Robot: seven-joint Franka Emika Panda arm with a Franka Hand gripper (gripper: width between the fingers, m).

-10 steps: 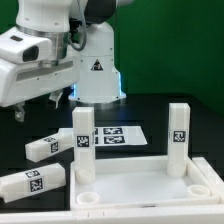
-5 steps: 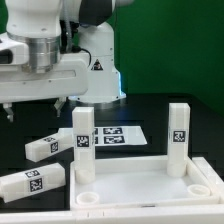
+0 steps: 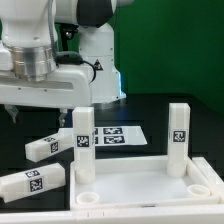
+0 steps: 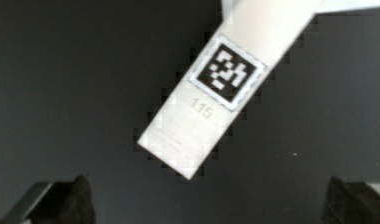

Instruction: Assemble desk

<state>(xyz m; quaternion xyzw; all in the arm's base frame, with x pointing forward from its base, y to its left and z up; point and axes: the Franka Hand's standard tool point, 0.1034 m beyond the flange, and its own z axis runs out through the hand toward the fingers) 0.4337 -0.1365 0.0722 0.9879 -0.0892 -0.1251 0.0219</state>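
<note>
The white desk top (image 3: 135, 188) lies flat at the front with two legs standing in its back corner sockets, one towards the exterior view's left (image 3: 83, 140) and one towards its right (image 3: 178, 135). Two loose tagged legs lie on the black table at the left, one farther back (image 3: 48, 146) and one nearer the front (image 3: 30, 182). My gripper (image 3: 40, 117) hangs open and empty above the farther loose leg. In the wrist view that leg (image 4: 213, 95) lies slanted below the open gripper (image 4: 208, 205), apart from both dark fingertips (image 4: 54, 200).
The marker board (image 3: 118, 135) lies flat behind the desk top between the two standing legs. The robot base (image 3: 100, 65) stands behind it. A green wall closes the back.
The arm's wrist has turned more upright and the gripper has come lower over the loose legs at the left. The desk parts have not moved.
</note>
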